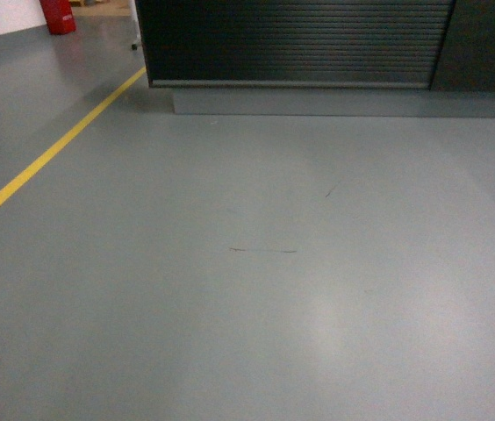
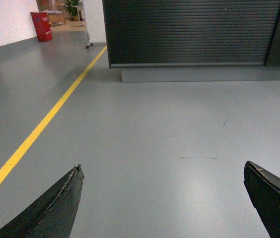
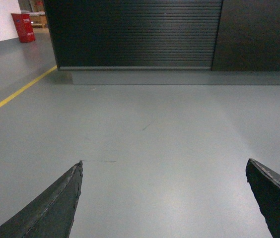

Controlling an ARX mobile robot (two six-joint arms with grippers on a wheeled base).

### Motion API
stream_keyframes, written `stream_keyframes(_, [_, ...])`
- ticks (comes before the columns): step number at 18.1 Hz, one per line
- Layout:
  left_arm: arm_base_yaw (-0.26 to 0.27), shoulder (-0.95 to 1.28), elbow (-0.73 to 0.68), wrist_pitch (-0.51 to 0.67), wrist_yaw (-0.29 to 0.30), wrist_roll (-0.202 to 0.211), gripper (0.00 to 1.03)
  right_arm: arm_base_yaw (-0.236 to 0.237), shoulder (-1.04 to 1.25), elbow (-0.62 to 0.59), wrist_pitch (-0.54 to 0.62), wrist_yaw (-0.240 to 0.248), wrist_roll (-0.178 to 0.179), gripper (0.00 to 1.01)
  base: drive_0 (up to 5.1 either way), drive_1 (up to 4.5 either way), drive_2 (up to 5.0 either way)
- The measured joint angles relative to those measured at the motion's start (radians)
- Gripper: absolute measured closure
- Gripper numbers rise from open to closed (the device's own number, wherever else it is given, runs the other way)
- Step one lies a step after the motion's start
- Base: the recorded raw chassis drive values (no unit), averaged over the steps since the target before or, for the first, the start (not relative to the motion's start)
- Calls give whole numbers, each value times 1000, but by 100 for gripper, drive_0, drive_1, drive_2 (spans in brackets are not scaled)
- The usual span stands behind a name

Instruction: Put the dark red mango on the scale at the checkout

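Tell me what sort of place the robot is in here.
Probably a shop or warehouse-style hall, at a checkout: a long dark counter with a ribbed slatted front on a grey plinth. The smooth grey floor carries a yellow line, and a red bin stands by the far wall.

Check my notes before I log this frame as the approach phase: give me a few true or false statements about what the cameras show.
1. The checkout stands ahead across bare grey floor. True.
2. The left gripper is shut on a mango. False: its fingers are spread wide with only floor between them, and no mango shows in any view.
3. A yellow line runs along the floor left of the counter. True.
4. The scale shows on top of the counter. False: only the ribbed front and grey plinth are in view; the top is out of frame.
5. The right gripper is open and empty. True.
6. The red object far left is blue. False: it is red.
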Motion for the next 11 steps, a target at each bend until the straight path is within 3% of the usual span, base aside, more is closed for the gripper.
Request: stream_keyframes(11, [0, 0, 0, 0, 0, 0, 5, 0, 0, 0, 0, 0, 0, 3, 0, 0, 0])
